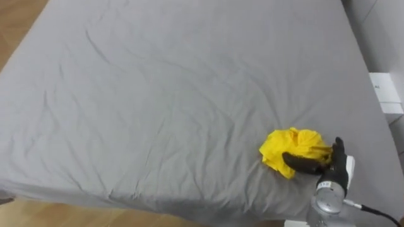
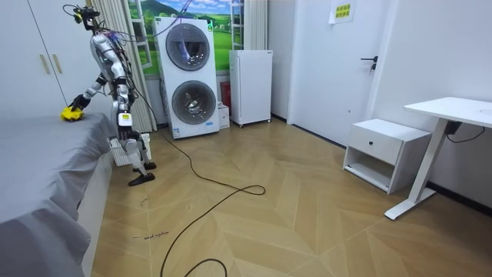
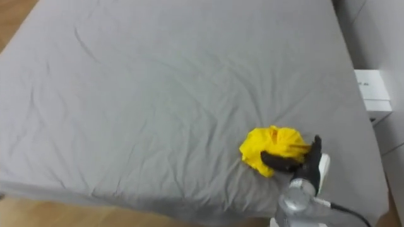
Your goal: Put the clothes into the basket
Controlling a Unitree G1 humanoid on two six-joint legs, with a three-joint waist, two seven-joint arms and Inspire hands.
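A crumpled yellow garment [image 1: 291, 148] lies on the grey bed sheet [image 1: 177, 94], close to the bed's near right corner. My right hand [image 1: 328, 165] comes in from the lower right and its dark fingers [image 1: 302, 164] curl over the garment's near edge, gripping the cloth. In the room view I stand bent over the far end of the bed [image 2: 38, 154], right arm stretched to the yellow garment [image 2: 71, 113]. My left hand [image 2: 123, 118] hangs down beside my body.
A white box-like object [image 1: 385, 88] stands off the bed's right side. Wooden floor shows at the front left edge. Stacked washing machines [image 2: 188, 77], a small white fridge [image 2: 250, 86], a low cabinet [image 2: 384, 150] and a desk [image 2: 453, 111] line the room.
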